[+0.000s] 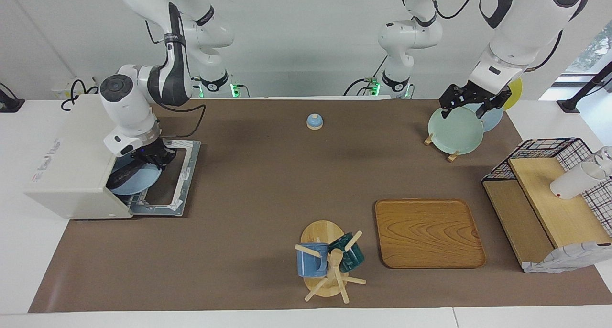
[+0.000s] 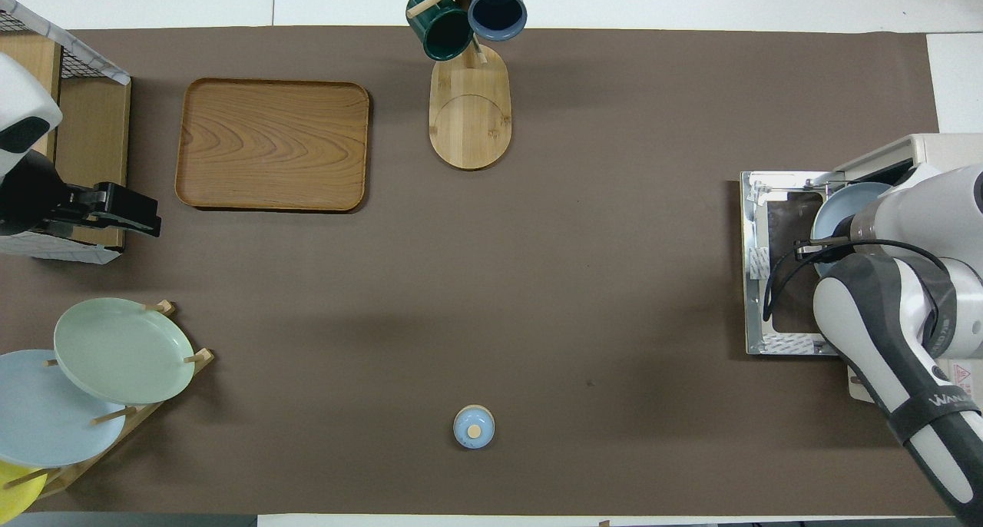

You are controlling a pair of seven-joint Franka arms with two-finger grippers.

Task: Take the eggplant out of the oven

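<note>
A boxy off-white toaster oven (image 1: 71, 175) sits at the right arm's end, door down. The right gripper (image 1: 152, 161) is pinched on a slim dark eggplant (image 1: 125, 177) lying on a pale blue plate (image 1: 136, 184) at the oven's mouth. The left gripper (image 1: 471, 103) waits, fingers spread, high over the table.

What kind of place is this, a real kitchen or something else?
Probably a robotics lab staged as a kitchen: two robot arms at a papered table, with an oven, plate rack and mug tree.
</note>
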